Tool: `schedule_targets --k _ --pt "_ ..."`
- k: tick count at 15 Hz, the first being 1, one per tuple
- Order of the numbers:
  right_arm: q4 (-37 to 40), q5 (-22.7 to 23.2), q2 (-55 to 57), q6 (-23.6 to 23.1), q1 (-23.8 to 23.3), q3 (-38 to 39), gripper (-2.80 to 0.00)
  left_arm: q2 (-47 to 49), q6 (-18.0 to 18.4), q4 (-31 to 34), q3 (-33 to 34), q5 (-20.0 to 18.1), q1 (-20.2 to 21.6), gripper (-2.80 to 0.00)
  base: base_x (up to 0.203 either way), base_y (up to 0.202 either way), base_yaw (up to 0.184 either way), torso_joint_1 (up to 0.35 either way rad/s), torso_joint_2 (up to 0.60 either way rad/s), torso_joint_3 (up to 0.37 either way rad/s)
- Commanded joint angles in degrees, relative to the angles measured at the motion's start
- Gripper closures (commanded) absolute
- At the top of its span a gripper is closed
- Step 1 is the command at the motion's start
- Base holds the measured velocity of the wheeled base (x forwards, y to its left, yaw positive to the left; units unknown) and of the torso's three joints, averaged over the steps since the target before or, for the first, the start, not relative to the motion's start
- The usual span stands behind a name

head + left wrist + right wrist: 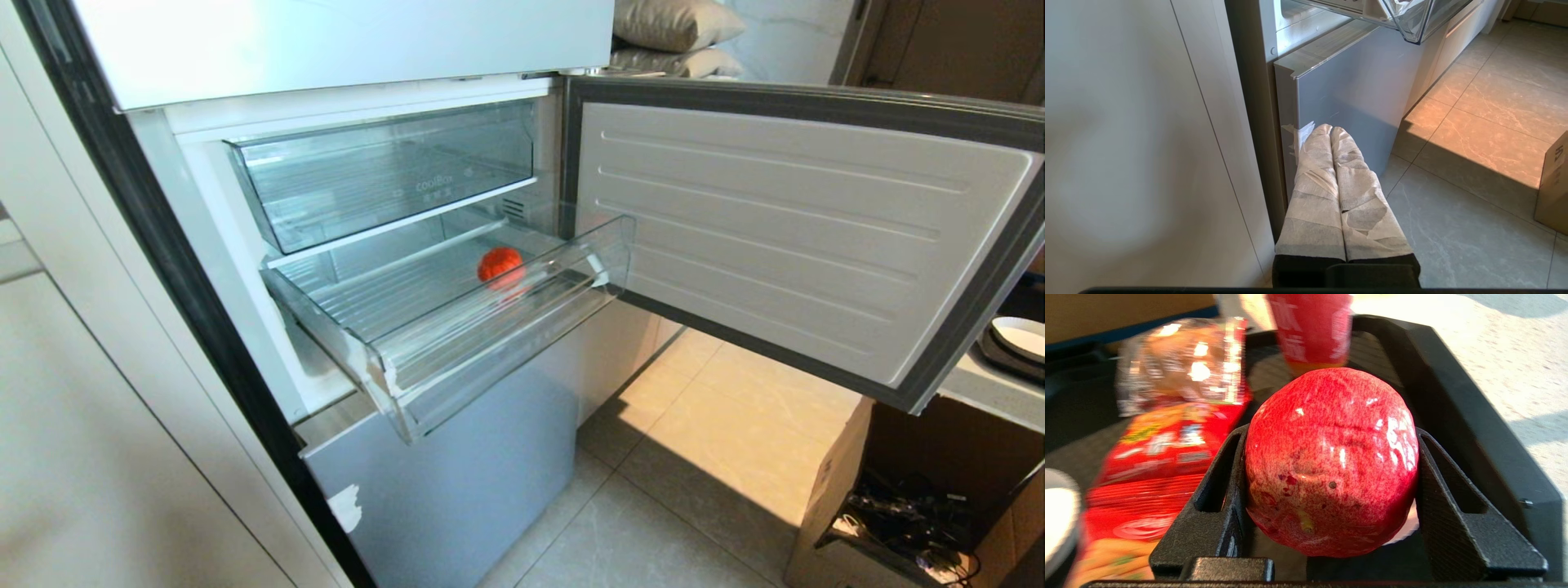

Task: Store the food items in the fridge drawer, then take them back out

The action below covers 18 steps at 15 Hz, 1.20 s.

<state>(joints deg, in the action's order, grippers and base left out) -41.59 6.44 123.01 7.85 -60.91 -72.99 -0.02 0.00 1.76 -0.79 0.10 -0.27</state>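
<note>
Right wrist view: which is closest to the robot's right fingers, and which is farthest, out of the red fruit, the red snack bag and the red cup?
1. Red fruit: between the right gripper's fingers.
2. Red snack bag: beside the fruit, on the black tray.
3. Red cup: behind the fruit, farthest.

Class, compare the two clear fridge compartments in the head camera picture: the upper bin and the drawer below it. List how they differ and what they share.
The upper bin sits pushed in; the fridge drawer is pulled out, its front past the cabinet. The upper bin shows nothing inside; the fridge drawer holds a small red-orange fruit. The upper bin has faint lettering on its front; the fridge drawer has a white patch at a front corner. Both are transparent plastic.
</note>
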Motion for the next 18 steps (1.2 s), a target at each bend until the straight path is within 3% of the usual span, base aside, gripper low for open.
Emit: schedule_targets --k 1,3,4,12,18 --pt "-0.24 0.07 0.65 -0.12 -0.44 -0.23 0.0 0.02 0.0 0.0 0.0 -0.01 0.0 0.0 0.0 0.0 0.0 0.0 0.0 0.0" --pt "-0.24 0.07 1.09 -0.38 -0.53 -0.44 0.0 0.02 0.0 0.0 0.0 0.07 0.0 0.0 0.0 0.0 0.0 0.0 0.0 0.0" --pt "-0.17 0.07 1.52 -0.3 -0.62 -0.92 -2.8 0.02 0.01 0.0 0.0 -0.01 0.0 0.0 0.0 0.0 0.0 0.0 0.0 0.0" --pt "-0.14 0.07 0.51 -0.25 -1.8 -1.31 -2.8 0.02 0.0 0.0 0.0 -0.01 0.0 0.0 0.0 0.0 0.0 0.0 0.0 0.0" --pt "0.01 0.59 -11.48 -0.46 -2.07 4.23 -2.8 0.02 0.0 0.0 0.0 0.02 0.0 0.0 0.0 0.0 0.0 0.0 0.0 0.0"
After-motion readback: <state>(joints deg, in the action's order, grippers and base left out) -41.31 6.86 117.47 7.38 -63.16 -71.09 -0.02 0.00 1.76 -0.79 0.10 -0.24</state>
